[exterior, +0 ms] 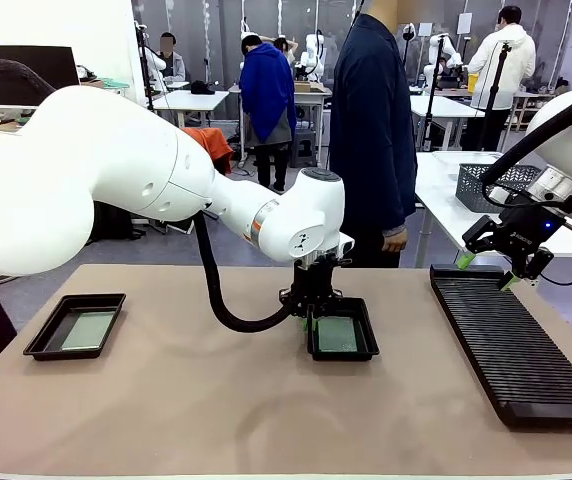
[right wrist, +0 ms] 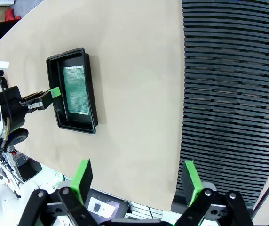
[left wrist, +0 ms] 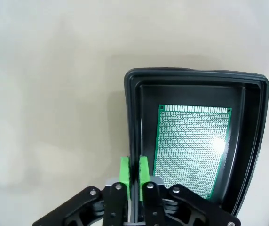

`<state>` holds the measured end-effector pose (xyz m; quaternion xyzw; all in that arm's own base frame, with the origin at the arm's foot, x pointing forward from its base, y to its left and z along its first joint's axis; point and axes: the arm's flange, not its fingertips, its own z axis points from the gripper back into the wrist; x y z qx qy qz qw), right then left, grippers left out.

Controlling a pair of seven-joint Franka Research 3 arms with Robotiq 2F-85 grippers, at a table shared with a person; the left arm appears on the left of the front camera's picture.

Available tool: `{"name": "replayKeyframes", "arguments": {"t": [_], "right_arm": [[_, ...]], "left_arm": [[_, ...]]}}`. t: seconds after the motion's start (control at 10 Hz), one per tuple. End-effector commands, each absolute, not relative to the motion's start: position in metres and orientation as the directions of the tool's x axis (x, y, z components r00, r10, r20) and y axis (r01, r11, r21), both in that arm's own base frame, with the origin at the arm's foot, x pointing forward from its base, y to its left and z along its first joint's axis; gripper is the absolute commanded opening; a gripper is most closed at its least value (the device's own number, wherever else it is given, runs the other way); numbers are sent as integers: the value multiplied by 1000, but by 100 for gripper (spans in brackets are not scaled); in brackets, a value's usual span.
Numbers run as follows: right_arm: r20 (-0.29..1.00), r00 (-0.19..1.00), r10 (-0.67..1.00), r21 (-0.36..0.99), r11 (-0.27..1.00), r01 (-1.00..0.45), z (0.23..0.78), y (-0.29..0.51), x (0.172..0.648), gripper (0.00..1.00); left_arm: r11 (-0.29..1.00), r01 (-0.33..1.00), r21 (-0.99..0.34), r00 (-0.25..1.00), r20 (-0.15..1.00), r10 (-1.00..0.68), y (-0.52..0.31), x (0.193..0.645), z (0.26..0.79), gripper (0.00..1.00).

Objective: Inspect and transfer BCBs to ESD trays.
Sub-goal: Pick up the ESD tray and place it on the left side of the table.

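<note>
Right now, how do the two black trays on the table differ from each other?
The left tray sits alone near the table's left side; the middle tray lies near the table's centre. The left gripper is shut on the middle tray's rim, while nothing touches the left tray. The middle tray looks a little smaller in the front view. Both are shallow, black, and hold one pale-green board.

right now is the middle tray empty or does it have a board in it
Loaded: a pale-green BCB lies flat inside the middle ESD tray, whose rim the left gripper pinches.
</note>
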<state>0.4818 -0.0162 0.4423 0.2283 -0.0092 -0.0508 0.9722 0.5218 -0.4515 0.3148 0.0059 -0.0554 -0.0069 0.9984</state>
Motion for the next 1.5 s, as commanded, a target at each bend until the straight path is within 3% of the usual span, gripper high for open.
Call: {"name": "replayKeyframes", "arguments": {"t": [0.0, 0.2, 1.0, 1.4], "right_arm": [[4, 991, -131, 440, 890, 116, 442, -14, 480, 100], [4, 991, -131, 440, 890, 116, 442, -14, 480, 100], [4, 991, -131, 440, 890, 116, 442, -14, 480, 100], [4, 991, -131, 440, 890, 116, 442, -14, 480, 100]], "left_arm": [[1000, 16, 1, 996, 91, -16, -449, 525, 314, 6], [1000, 13, -4, 995, 96, -12, -447, 524, 316, 0], [1000, 9, 4, 995, 104, -9, -452, 521, 315, 3], [992, -13, -124, 993, 112, 27, -419, 535, 322, 3]]}}
